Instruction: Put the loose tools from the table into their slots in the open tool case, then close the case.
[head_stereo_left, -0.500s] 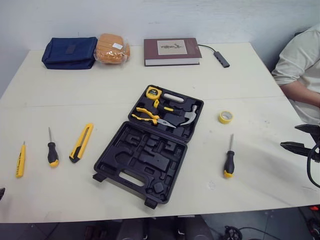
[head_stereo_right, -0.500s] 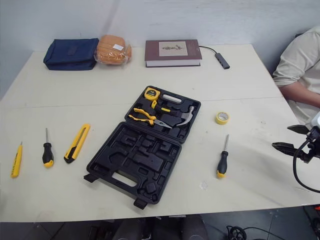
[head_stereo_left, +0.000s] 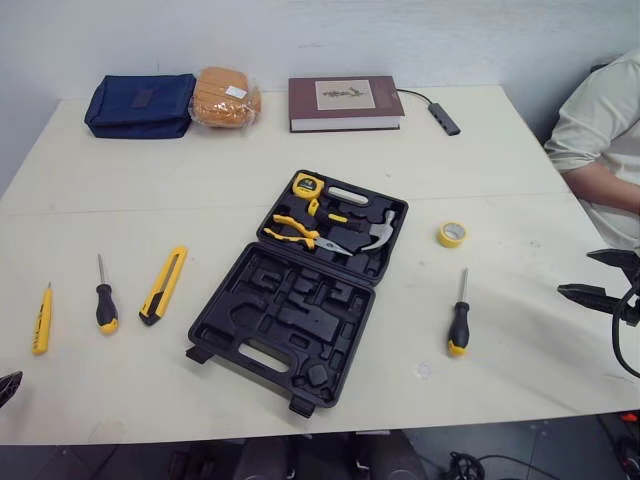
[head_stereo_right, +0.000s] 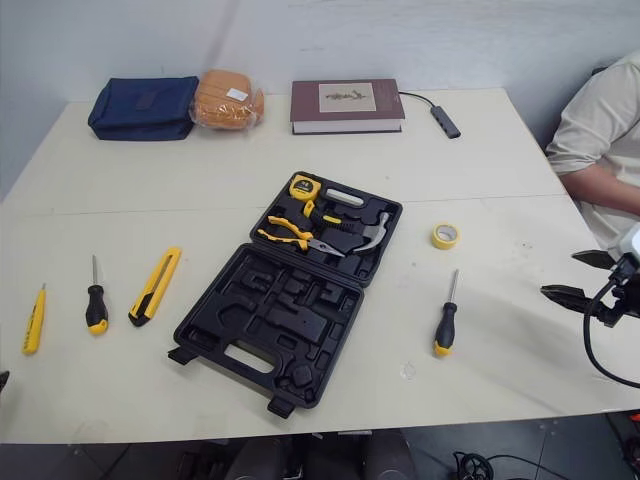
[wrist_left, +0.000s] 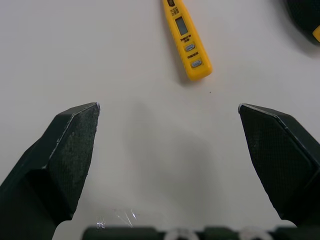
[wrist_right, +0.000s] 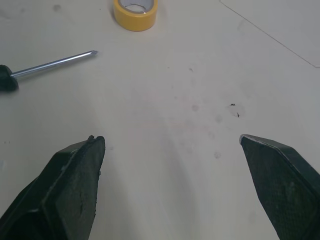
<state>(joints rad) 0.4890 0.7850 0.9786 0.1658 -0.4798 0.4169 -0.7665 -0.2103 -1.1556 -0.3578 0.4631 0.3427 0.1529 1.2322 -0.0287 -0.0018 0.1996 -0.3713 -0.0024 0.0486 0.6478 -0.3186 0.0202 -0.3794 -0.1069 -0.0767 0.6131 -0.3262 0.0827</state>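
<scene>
Head stereo pair looks down over the table (head_stereo_left: 200, 190); both wrist cameras face it closely.

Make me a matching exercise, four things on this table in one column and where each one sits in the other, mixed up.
1. hammer
2. yellow tape roll
3. utility knife
4. book

A. left of the tool case
B. at the table's far edge
C. inside the tool case
D. right of the tool case

Pairs: 1-C, 2-D, 3-A, 4-B
</scene>
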